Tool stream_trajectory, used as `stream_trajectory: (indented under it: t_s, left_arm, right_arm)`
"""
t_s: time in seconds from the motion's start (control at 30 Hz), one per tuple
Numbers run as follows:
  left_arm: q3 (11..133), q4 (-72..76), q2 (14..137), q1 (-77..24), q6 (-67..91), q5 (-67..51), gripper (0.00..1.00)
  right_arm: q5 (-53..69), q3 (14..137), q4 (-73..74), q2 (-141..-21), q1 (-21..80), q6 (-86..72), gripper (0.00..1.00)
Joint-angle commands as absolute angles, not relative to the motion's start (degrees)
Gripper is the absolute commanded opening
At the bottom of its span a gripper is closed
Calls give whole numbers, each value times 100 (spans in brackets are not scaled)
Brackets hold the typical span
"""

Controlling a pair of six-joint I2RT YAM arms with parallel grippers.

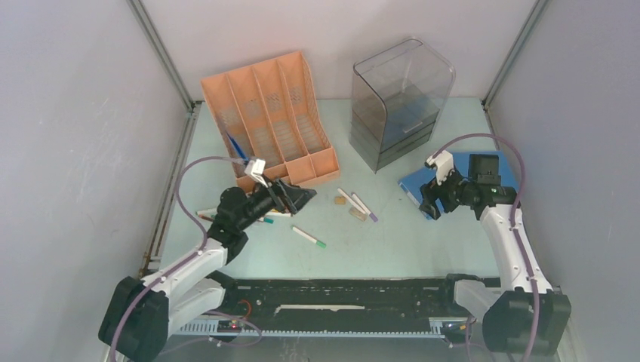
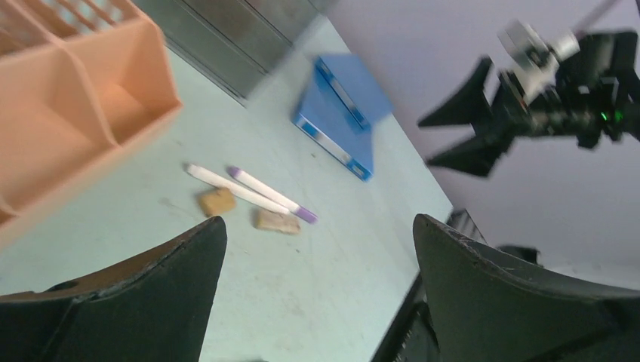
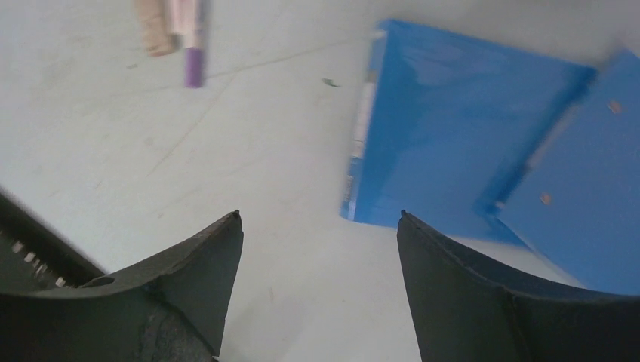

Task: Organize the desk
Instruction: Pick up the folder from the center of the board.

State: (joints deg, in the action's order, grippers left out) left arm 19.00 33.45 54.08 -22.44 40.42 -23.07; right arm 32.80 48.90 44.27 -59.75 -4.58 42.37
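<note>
1. Desk [image 1: 392, 249] lies under the blue folder [image 3: 453, 128], which is nearest your right arm.
2. Right gripper [image 3: 320, 219]: spread, empty, over the folder's spine corner.
3. Left gripper [image 2: 318, 223]: spread, well left of the folder.

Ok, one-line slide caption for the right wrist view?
Open right tool hovers over the pale mint-green desk beside a flat blue folder.

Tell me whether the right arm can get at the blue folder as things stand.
Probably yes. The right hand hangs open over the near edge of the blue folder, and nothing lies between them to block it.
</note>
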Motion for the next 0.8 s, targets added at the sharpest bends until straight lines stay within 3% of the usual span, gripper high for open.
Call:
stream_trajectory:
  t_s: [0.0,0.27,0.77]
  left_arm:
    - [1808,3890,5553,-2810,3910,-2253,100]
    - [1605,4459,5861,-3352,3970,-2102,100]
    - [1311,5129,6320,-3579,4157,-2053,100]
  right_arm:
    - [1817,4726,3187,-6118,-650,2831,81]
    - [231,4640,2236,-6887,-712,2337,77]
    - [-298,5775,1799,-9062,-529,2213,67]
